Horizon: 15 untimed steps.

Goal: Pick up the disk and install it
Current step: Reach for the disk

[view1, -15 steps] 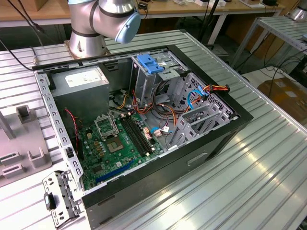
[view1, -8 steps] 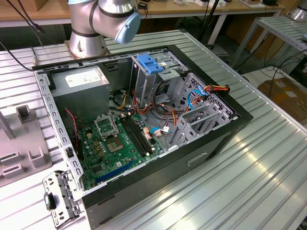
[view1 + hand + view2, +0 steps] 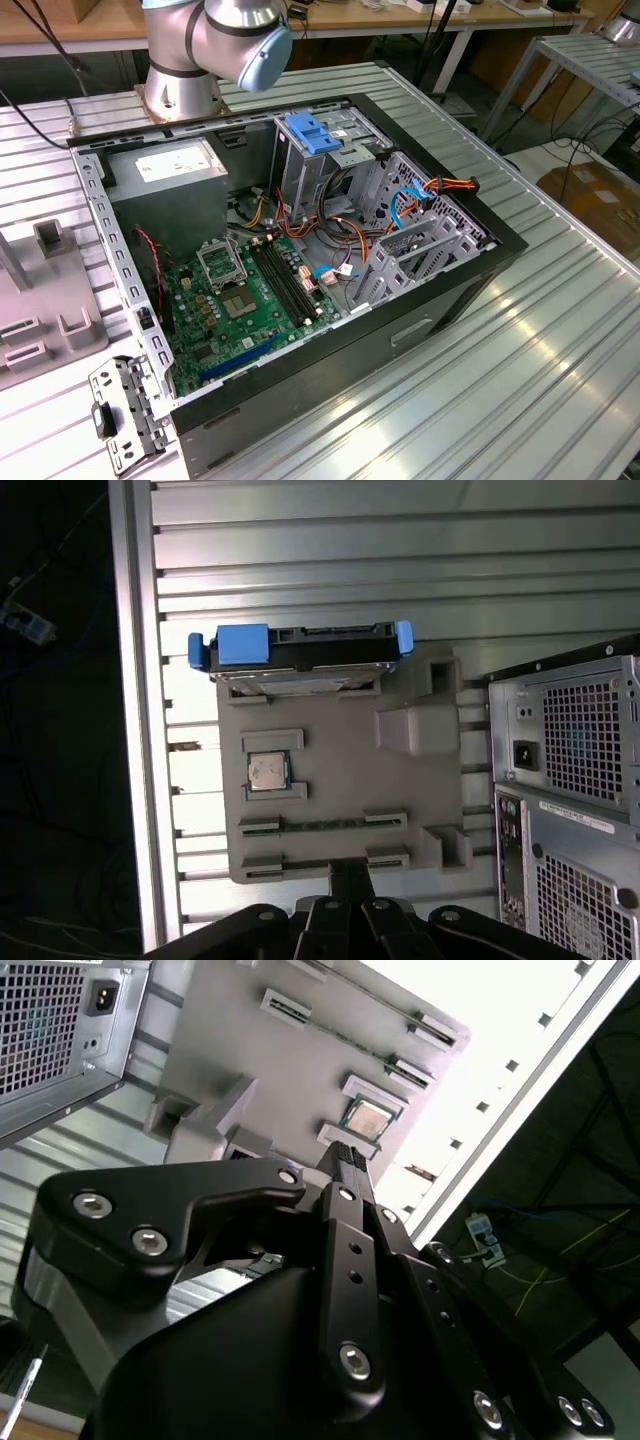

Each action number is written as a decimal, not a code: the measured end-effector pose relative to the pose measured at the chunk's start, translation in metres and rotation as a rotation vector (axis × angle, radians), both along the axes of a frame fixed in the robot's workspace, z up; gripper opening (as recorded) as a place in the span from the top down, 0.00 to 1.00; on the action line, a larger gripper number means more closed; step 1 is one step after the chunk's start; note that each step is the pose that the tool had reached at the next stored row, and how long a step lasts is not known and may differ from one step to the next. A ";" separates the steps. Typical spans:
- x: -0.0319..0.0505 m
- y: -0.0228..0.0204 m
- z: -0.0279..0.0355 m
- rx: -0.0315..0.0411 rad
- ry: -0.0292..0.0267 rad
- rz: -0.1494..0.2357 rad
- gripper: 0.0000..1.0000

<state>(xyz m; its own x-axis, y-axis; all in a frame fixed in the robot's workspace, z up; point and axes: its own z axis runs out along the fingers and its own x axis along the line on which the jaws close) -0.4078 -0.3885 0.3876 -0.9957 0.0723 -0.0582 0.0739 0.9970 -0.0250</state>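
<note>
Disk [image 3: 300, 655], silver with blue side rails, is standing on edge in a slot of the grey fixture plate [image 3: 330, 800], which is lying on the slatted bench [image 3: 400, 560] beside the rear of the computer case [image 3: 570, 780]. A processor chip [image 3: 268, 772] is sitting in a recess nearby. The end effector [image 3: 350, 868] is hovering over the plate's opposite end, well apart from the disk, its fingers seemingly pressed together and gripping nothing.

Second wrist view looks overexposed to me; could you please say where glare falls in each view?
Second wrist view: the table beyond the grey tray is blown out white. First wrist view: glare on table slats beside the disk. Exterior view: glare on the bench slats at the lower left and to the right of the case.
</note>
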 end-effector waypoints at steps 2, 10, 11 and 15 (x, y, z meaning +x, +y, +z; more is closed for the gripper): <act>0.0000 0.0010 -0.0001 -0.0111 -0.0001 0.000 0.89; 0.0000 0.0102 -0.0003 -0.0114 0.0000 0.000 0.89; 0.0001 0.0112 -0.0003 -0.0114 0.0000 0.000 0.89; 0.0000 0.0155 -0.0004 -0.0114 0.0000 0.000 0.89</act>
